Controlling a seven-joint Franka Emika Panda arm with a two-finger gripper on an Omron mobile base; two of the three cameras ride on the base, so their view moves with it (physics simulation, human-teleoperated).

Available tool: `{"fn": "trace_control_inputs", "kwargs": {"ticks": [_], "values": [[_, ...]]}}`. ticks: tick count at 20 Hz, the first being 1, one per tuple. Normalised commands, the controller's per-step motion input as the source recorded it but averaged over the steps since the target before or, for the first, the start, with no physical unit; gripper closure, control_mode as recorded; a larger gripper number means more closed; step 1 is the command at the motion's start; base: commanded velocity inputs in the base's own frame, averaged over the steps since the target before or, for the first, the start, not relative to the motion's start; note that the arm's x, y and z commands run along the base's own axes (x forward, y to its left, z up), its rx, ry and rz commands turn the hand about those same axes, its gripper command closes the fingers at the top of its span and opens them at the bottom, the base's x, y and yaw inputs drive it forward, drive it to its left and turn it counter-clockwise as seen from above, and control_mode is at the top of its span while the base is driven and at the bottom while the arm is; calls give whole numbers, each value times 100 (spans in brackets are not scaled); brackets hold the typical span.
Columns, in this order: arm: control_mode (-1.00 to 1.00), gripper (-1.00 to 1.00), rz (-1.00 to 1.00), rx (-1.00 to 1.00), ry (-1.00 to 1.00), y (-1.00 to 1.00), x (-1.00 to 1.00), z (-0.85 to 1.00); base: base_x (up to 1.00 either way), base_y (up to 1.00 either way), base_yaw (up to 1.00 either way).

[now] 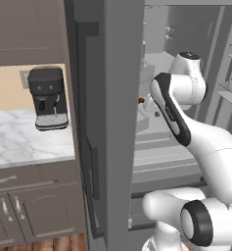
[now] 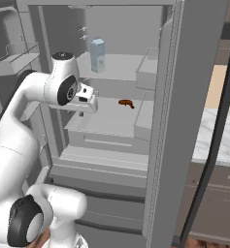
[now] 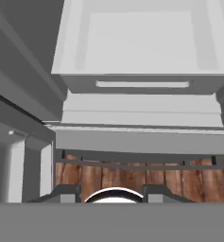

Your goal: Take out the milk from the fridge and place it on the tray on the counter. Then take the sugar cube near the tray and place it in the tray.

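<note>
Nearest, at the bottom of the hand view: two dark fingertips (image 3: 66, 193), apart, nothing between them but wooden floor (image 3: 132, 177) and a white rounded thing seen beyond. Gripper (image 3: 112, 194) part open, holding nothing; pointing down over the lower front of the fridge (image 2: 167, 121). From the right base view, gripper (image 2: 81, 114) seen at about 9 o'clock, hanging under the white arm (image 2: 43, 89), in front of the middle shelf (image 2: 104, 121), not touching it.

A little farther in, on that middle shelf: a small brown thing (image 2: 126, 103), near 12 o'clock of picture centre, well apart from the gripper; too small to say what it is. Also visible in the left base view as a small brown-red spot (image 1: 142, 100) beside the arm.

Farther and higher, on the upper shelf (image 2: 121, 68): the milk (image 2: 97, 54), upright, pale blue carton, standing toward the front, at about 11 o'clock. Well above the gripper, not touched.

Fridge doors open: one dark door (image 1: 100, 122) edge-on in the middle of the left base view, the other door (image 2: 223, 121) at 3 o'clock of the right base view.

Beyond the door, at 9 o'clock of the left base view: white marble counter (image 1: 19, 142) with a black coffee machine (image 1: 49, 98) standing at its back against the wall.
</note>
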Motion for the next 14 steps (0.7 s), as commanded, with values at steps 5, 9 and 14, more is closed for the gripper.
{"fn": "trace_control_inputs", "kwargs": {"ticks": [5,9,14], "values": [[-100,-100,0,0,-11,0,-32,0,0,0,0],[-100,-100,0,0,-29,0,-57,7,0,0,0],[-100,-100,6,0,-22,-1,-38,31,0,0,0]]}}
